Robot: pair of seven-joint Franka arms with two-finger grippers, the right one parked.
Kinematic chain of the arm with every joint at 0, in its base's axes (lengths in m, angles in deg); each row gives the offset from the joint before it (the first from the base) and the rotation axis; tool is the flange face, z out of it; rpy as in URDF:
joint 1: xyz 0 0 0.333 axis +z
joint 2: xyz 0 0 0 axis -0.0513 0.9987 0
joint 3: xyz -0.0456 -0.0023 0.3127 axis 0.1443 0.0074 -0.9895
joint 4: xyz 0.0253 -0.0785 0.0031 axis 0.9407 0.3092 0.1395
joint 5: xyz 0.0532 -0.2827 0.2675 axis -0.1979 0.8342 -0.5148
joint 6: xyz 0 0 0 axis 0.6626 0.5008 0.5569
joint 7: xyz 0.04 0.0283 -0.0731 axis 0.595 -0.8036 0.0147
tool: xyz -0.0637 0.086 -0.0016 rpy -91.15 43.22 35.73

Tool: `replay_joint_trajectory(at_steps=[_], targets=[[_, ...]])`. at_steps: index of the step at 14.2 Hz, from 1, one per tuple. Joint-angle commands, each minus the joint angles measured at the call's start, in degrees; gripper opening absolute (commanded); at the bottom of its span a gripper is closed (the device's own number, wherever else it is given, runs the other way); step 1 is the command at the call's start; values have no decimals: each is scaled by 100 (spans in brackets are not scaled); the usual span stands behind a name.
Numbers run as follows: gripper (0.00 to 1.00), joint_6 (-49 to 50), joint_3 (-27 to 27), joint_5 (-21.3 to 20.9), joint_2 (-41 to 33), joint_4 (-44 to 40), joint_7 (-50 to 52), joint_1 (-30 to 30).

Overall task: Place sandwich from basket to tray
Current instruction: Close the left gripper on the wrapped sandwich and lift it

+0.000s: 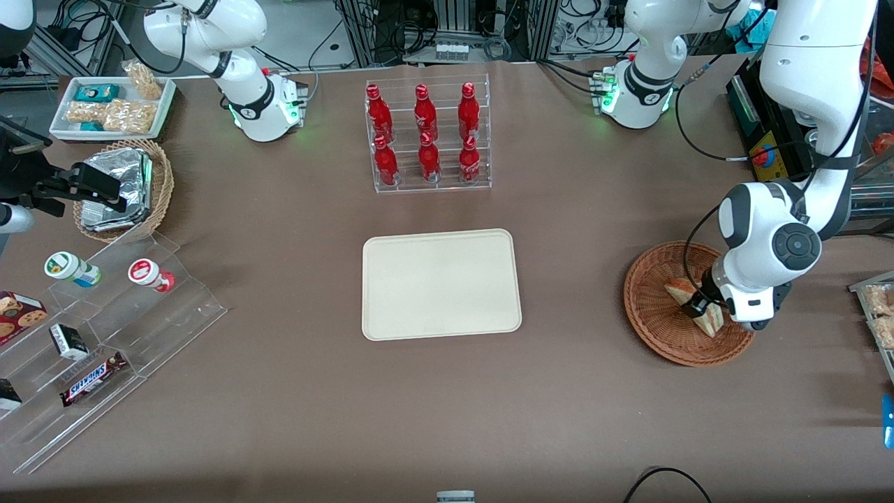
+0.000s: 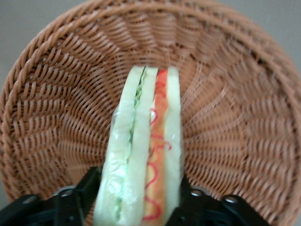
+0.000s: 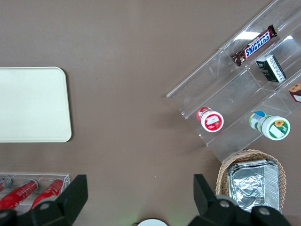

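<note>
The pincer [image 1: 700,305] was down inside the basket [image 1: 656,328], pinching the sandwich [image 1: 688,300] between its two black fingers [image 2: 87,190], one pressed against each bread face. The wedge stood on edge with its green and red filling layers [image 2: 157,155] showing, the basket's woven wall [image 2: 235,94] around it. The tray [image 1: 441,283] lay bare at the middle of the worktop [image 1: 279,391], well apart from the basket, toward the parked arm's end.
</note>
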Motion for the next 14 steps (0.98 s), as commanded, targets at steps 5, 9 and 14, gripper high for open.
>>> replay_joint_trajectory(at_steps=[5,9,14], targets=[[0,1562,226,-39,-371,-757,-1401,-41],[3,1616,980,4,-310,-1083,-2183,-94],[0,1458,1317,-4,286,-1644,-1527,-1348]])
